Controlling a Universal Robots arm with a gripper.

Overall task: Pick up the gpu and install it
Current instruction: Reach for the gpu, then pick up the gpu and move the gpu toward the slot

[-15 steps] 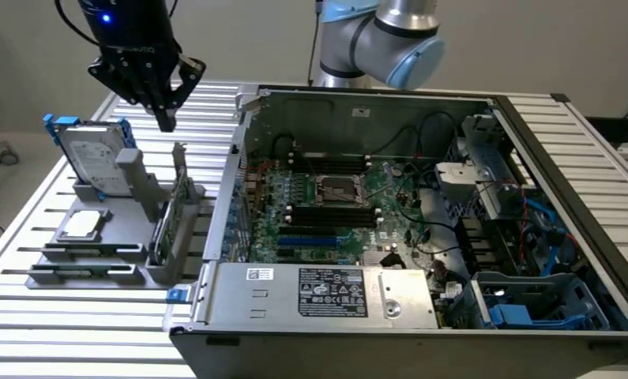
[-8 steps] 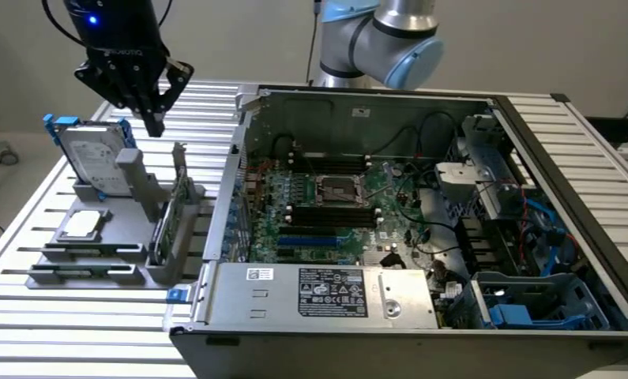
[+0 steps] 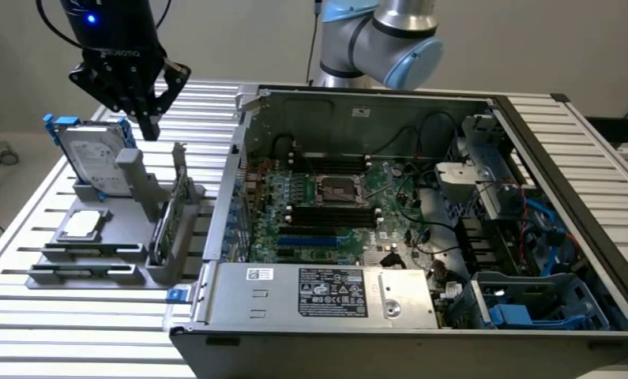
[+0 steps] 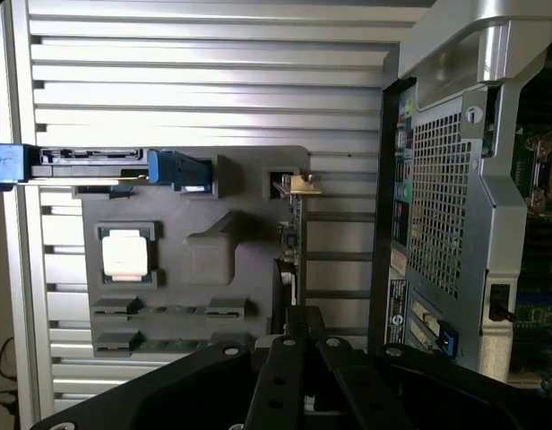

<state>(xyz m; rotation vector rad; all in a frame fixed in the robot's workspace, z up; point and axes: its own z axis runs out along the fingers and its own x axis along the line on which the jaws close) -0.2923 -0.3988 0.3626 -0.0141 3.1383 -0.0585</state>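
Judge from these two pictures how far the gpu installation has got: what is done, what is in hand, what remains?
Nothing looks done yet: the gpu stands on edge in the grey parts holder, beside the open computer case. In hand: the gripper hangs above the holder, jaws shut and empty. Left: both the pickup and the install.
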